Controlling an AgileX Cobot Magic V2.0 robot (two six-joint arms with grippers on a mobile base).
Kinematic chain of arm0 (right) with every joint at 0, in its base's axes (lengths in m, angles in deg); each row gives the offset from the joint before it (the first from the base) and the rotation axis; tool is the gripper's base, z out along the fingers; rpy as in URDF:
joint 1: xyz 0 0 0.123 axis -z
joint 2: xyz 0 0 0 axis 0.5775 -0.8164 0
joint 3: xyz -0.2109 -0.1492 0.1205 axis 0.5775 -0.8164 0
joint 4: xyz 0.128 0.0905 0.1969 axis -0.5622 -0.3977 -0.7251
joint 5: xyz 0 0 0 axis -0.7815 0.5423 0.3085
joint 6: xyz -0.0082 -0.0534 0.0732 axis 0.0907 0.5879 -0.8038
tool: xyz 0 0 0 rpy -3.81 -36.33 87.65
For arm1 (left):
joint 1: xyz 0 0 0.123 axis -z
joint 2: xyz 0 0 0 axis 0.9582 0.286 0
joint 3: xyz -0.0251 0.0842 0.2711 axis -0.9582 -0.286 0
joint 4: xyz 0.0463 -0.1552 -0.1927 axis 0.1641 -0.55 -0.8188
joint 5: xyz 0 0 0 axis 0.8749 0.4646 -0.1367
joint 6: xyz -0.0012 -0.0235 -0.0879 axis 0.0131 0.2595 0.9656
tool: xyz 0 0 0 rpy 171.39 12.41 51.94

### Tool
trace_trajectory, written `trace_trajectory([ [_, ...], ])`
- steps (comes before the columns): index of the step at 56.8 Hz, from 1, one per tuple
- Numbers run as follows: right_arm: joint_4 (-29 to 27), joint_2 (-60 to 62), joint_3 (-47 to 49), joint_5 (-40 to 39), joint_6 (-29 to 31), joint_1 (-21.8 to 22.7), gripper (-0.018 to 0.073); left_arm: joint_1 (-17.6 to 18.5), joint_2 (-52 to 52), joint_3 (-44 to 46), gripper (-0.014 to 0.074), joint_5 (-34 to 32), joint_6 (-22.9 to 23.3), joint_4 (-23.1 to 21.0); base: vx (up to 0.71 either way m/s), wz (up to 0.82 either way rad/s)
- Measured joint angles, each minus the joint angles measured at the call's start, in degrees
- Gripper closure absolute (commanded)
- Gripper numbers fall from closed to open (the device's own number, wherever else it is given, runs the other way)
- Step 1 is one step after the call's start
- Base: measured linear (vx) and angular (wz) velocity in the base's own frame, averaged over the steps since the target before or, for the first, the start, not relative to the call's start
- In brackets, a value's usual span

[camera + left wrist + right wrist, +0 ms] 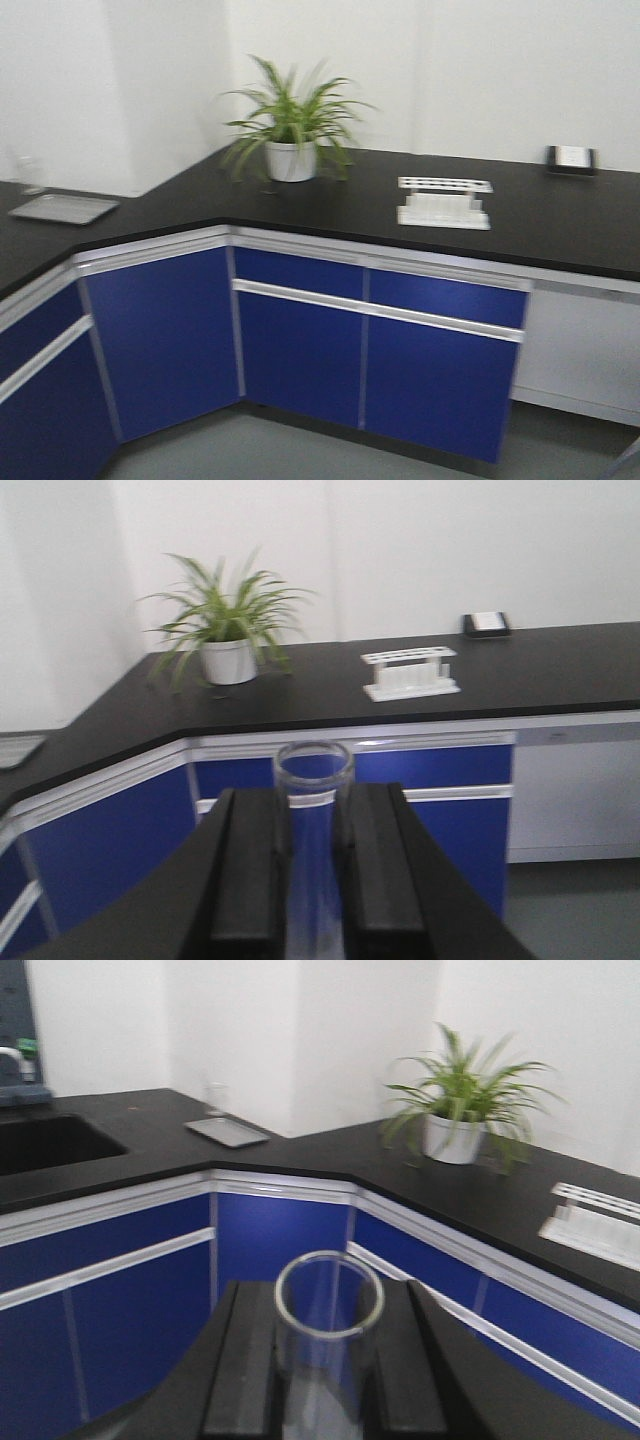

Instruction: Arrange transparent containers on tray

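Note:
Both wrist views show a clear glass container held upright between black fingers. My left gripper [312, 798] is shut on one transparent container [313, 768], whose open round rim rises above the fingertips. My right gripper [328, 1295] is shut on another transparent container [329, 1310], rim up as well. Both are held in the air in front of blue cabinets, well short of the black counter [330, 200]. The tray is out of view. Neither gripper shows in the front view.
A white rack [444, 205] with round holes stands on the counter, right of a potted plant [290, 125]. A flat grey pan [62, 207] lies at the far left with a small glass [215, 1098] beside it. A sink [50, 1145] is sunk in the left counter.

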Motion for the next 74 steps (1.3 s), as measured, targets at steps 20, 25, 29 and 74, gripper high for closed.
trace_trajectory([
  [20,0.0,0.0,0.0,0.0,0.0,0.0,0.0547,0.0,0.0,0.0,0.0465,0.0,0.0,0.0,-0.10,0.71],
  [25,0.0,0.0,0.0,0.0,0.0,0.0,0.0547,0.0,0.0,0.0,0.0465,0.0,0.0,0.0,-0.06,0.70],
  [29,0.0,0.0,0.0,0.0,0.0,0.0,0.0547,0.0,0.0,0.0,0.0465,0.0,0.0,0.0,-0.04,0.66],
  [74,0.0,0.0,0.0,0.0,0.0,0.0,0.0547,0.0,0.0,0.0,0.0465,0.0,0.0,0.0,0.11,0.52],
])
